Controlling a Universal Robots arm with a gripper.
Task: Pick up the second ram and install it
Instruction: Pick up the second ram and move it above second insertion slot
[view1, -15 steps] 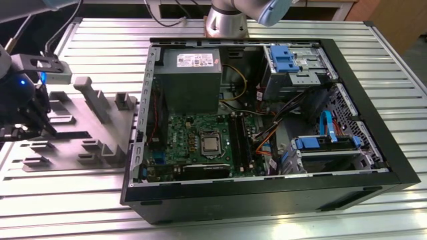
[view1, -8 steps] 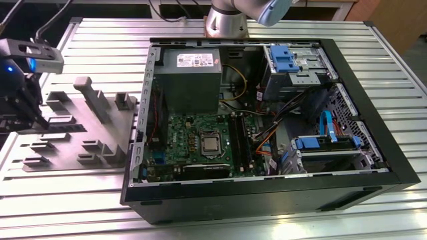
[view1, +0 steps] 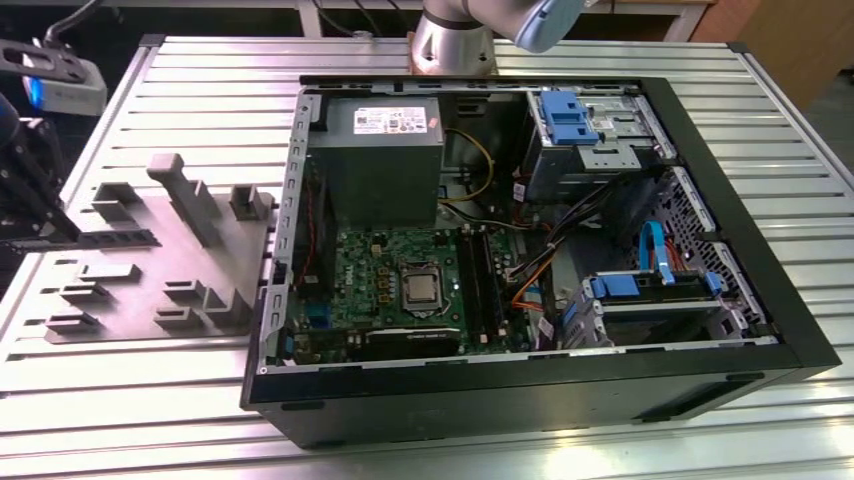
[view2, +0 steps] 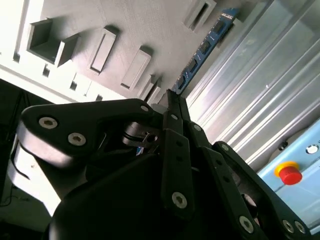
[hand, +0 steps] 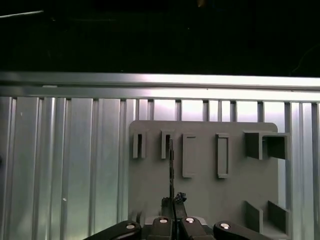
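Exterior view: the ribbed aluminium tabletop (view1: 200, 70) carries an open black computer case (view1: 534, 400). Well apart from the case's inside, toward the exterior view's left, lies a flat grey fixture plate (view1: 127, 305) with raised slotted holders.

In the second wrist view, the black linked claw (view2: 173, 97) is closed on one end of the second ram (view2: 205, 45), a long, thin blue-green circuit strip with small black chips. The strip reaches away from the fingertips over the plate. In the first wrist view it stands edge-on, with its far end at a narrow holder slot. Whether it sits in that slot or hangs clear of it I cannot tell.

As I judge it, the pick-up is best done with a square grip and the board kept edge-on, in line with the slot, so it does not scrape the holder walls.

There is open room above the plate. The neighbouring holders stand near on either side, and the plate's edge runs beside the bare ribbed tabletop.
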